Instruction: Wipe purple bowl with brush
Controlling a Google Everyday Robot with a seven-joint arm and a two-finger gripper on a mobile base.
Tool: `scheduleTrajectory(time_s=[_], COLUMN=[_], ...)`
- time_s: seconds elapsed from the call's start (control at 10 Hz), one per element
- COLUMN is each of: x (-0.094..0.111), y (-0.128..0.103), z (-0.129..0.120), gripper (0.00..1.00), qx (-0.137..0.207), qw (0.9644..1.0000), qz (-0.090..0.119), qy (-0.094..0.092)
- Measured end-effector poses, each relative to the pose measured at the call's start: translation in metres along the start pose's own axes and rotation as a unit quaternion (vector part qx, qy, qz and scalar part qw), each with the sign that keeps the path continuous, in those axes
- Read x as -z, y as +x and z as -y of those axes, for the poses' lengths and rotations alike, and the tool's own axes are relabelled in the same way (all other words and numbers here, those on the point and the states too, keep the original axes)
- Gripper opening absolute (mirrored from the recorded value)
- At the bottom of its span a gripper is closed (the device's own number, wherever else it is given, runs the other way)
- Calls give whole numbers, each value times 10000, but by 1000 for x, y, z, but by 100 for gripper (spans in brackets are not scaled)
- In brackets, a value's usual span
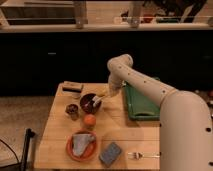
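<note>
My gripper (106, 93) hangs just right of the bowl (90, 102), which sits on the table (55, 135) above the orange ball (89, 121). The brush (98, 99) reaches from it into the bowl.

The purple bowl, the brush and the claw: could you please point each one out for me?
purple bowl (88, 104), camera view, on its near left rim.
brush (96, 101), camera view, on its whitish head over the bowl.
claw (106, 93), camera view, at the arm's tip, right of the bowl.
</note>
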Motion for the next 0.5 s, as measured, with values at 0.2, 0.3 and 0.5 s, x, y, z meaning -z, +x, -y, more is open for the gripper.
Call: scheduleTrajectory(time_s=[0.2, 0.3, 0.5], x=[4, 4, 1], y=[-4, -7, -14], z=[8, 10, 12], gripper=[5, 5, 5], qx=[25, 59, 129], qw=[10000, 9999, 9999], qz=[17, 29, 63], qy=[89, 101, 90])
